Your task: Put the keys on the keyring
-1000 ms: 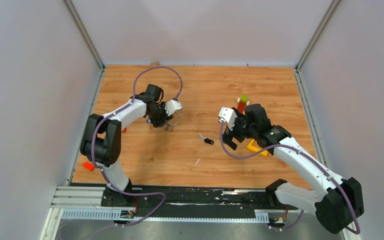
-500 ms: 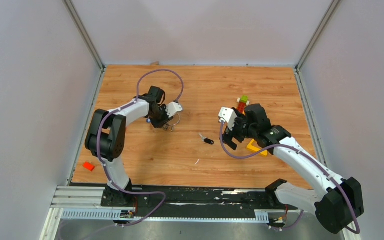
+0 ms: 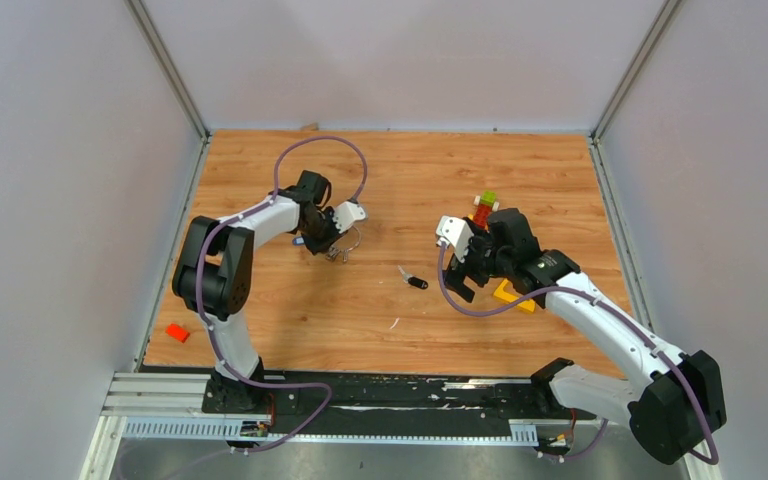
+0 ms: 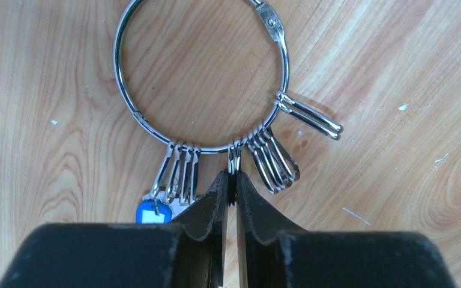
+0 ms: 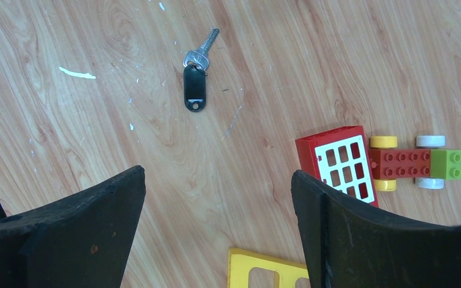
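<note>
Our left gripper (image 4: 231,182) was pinched nearly shut on a small loop of the keyring (image 4: 271,19), our right gripper (image 5: 217,180) gaped empty, and the key (image 5: 194,90) lay unthreaded on the table (image 3: 410,170), well apart.

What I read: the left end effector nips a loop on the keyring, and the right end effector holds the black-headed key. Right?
No: the right end effector is open and empty; the key lies on the table ahead of it, per the right wrist view. The left end effector does nip a loop on the keyring.

Left end effector (image 4: 232,180) nearly closed (right (image 5: 217,180) agape)
</note>
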